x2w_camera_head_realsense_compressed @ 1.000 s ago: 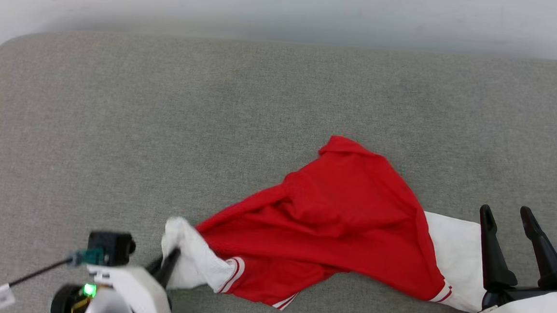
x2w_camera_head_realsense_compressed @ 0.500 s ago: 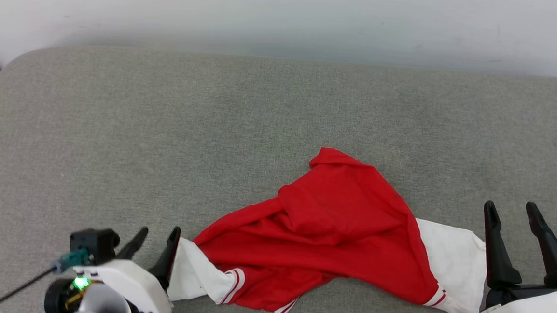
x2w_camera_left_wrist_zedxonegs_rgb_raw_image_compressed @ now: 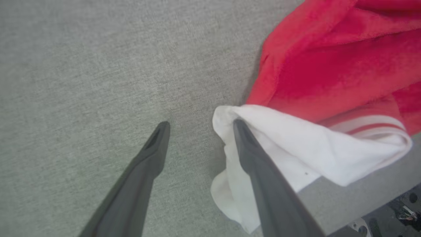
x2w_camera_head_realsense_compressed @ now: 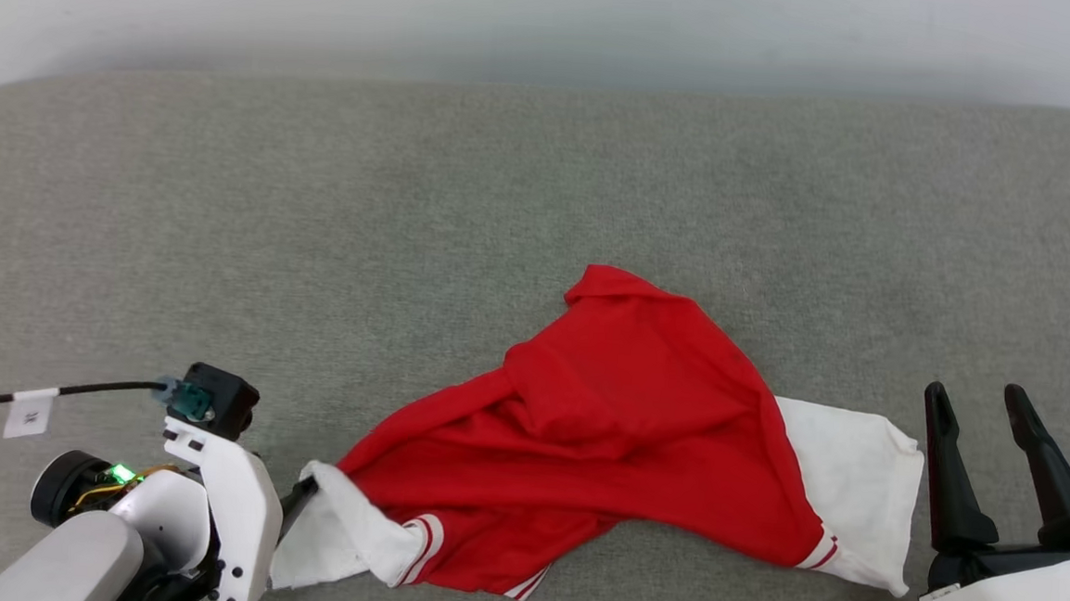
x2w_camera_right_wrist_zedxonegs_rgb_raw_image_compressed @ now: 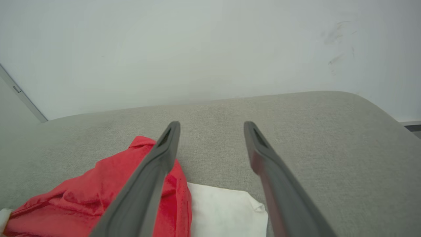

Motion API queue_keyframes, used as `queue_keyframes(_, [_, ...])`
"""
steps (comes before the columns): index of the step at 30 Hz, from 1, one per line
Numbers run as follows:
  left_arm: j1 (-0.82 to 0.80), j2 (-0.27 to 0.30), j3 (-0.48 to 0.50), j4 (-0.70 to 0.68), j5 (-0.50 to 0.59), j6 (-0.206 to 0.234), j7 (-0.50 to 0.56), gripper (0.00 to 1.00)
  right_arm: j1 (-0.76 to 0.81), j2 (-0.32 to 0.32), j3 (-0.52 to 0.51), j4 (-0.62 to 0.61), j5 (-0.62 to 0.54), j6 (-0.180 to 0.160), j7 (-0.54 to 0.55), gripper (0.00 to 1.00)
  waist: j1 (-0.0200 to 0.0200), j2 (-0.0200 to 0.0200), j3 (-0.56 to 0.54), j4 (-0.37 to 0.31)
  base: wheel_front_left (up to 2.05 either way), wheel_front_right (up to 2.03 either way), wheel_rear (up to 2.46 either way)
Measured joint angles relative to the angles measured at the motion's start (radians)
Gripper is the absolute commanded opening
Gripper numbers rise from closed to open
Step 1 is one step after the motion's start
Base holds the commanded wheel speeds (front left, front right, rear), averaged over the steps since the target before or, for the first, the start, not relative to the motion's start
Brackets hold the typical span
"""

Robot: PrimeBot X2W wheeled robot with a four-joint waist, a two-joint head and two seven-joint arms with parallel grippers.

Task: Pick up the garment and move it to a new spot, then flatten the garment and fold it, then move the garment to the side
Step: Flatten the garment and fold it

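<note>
Garment (x2w_camera_head_realsense_compressed: 621,417): bunched and creased near the front edge of the cushion (x2w_camera_head_realsense_compressed: 412,191), between the two pincers, with a white sleeve at each end.
Left pincer (x2w_camera_left_wrist_zedxonegs_rgb_raw_image_compressed: 200,123): spread wide, one finger against the left sleeve (x2w_camera_left_wrist_zedxonegs_rgb_raw_image_compressed: 296,141), gripping nothing.
Right pincer (x2w_camera_head_realsense_compressed: 975,392): spread wide and empty, just beside the right sleeve (x2w_camera_head_realsense_compressed: 858,478).
Progress: early, by my reading. The garment lies loose, not flat, with no fold made. Flattening, folding and the move aside all look undone. Whether this is already its new spot, I cannot tell.
Surface: grey woven cloth, padded, with rounded corners.
Room: pale wall (x2w_camera_right_wrist_zedxonegs_rgb_raw_image_compressed: 197,49) behind, with faint scuffs (x2w_camera_right_wrist_zedxonegs_rgb_raw_image_compressed: 335,33).
</note>
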Motion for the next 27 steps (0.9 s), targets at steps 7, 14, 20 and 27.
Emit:
queue_keyframes(7, [-0.038,0.006,-0.045,0.047,-0.002,-0.040,0.095,0.50,-0.009,0.000,-0.002,0.022,0.015,0.000,-0.019,1.00,0.0000,0.0000,0.042,-0.027,0.00,0.00,0.00])
queue_keyframes(14, [-0.061,-0.023,-0.106,0.053,0.023,-0.090,0.110,0.00,-0.021,0.000,-0.006,0.036,0.022,0.000,-0.023,1.00,0.0000,0.0000,0.048,-0.025,0.00,0.00,0.00])
queue_keyframes(20, [-0.061,-0.059,-0.090,0.053,0.045,-0.069,0.013,0.00,-0.024,0.000,-0.013,0.044,0.028,0.000,-0.021,1.00,0.0000,0.0000,0.037,-0.007,0.00,0.00,0.00])
queue_keyframes(27, [-0.036,-0.005,0.042,0.010,0.048,0.047,-0.138,0.00,-0.020,0.000,-0.027,0.043,0.030,0.000,-0.015,1.00,0.0000,0.0000,0.021,0.021,0.00,0.00,0.00])
